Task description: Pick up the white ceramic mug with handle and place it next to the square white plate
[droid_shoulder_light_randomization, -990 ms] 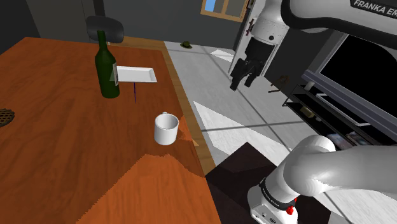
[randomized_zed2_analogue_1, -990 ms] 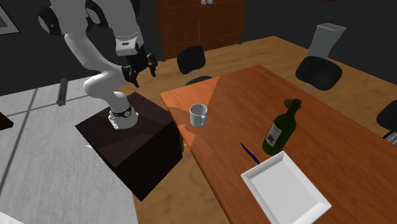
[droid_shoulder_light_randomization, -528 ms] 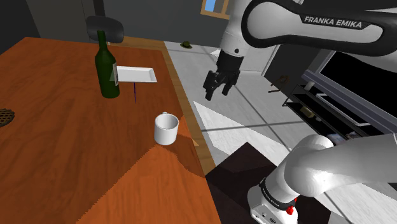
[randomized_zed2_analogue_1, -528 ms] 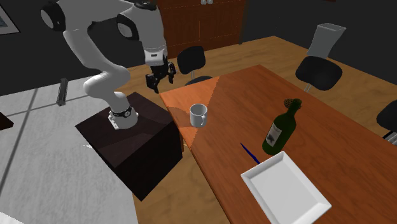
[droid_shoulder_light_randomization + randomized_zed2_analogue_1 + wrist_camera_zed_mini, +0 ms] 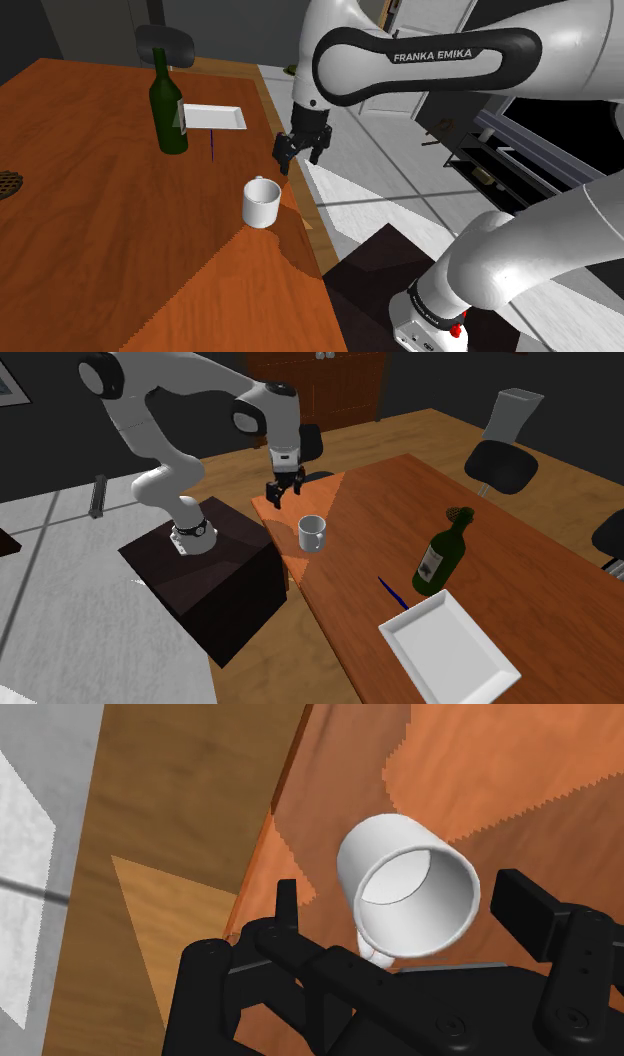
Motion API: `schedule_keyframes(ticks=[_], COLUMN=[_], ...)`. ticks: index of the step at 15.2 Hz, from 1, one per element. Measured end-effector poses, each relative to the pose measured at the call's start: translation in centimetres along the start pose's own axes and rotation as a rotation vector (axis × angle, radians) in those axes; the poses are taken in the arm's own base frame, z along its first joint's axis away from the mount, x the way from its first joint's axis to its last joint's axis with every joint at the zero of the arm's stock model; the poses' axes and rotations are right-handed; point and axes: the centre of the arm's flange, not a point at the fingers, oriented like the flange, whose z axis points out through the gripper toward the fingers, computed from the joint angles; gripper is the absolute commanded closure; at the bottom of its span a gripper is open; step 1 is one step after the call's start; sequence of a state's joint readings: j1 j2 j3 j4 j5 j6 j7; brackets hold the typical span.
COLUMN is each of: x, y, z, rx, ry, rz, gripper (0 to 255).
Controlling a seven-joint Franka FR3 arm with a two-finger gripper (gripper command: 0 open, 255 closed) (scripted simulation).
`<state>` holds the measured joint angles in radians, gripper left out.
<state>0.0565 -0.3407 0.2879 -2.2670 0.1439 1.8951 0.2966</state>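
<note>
A reddish-brown wooden table [image 5: 90, 230] was set in a dim room with a pale floor. The white mug [image 5: 262, 203] was stood upright on it, close to the edge beside the stand. The black gripper [image 5: 298, 160] was held above the mug and a little off it toward the floor side, with its fingers spread apart and nothing clasped. In the wrist view the mug's open mouth was framed between them, untouched.

For a good grasp, it was judged that the hand should first be centred over the mug. It should then be lowered straight so that the body was straddled and the handle kept clear of both fingers. Closing was best withheld until the fingers were well below the rim.

One mug was counted. One square white plate [image 5: 212, 118] and one green bottle [image 5: 168, 115] were both well apart from the mug. One blue pen [image 5: 212, 148] was laid between the mug and the plate. One arm with one gripper was counted.
</note>
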Motion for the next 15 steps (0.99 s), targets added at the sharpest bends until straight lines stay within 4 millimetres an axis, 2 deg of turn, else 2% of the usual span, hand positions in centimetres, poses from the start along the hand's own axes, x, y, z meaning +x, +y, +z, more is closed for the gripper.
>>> schedule_keyframes(ticks=[2, 10, 13, 15], x=[0.8, 6.3, 7.2, 7.3], y=[-1.8, -9.1, -10.2, -10.2], z=[1.8, 8.3, 10.2, 11.1], rx=[-0.009, -0.044, -0.050, -0.051], ry=[-0.008, -0.038, -0.043, -0.044], rz=[-0.002, -0.008, -0.008, -0.008], gripper=[0, 0, 0, 0])
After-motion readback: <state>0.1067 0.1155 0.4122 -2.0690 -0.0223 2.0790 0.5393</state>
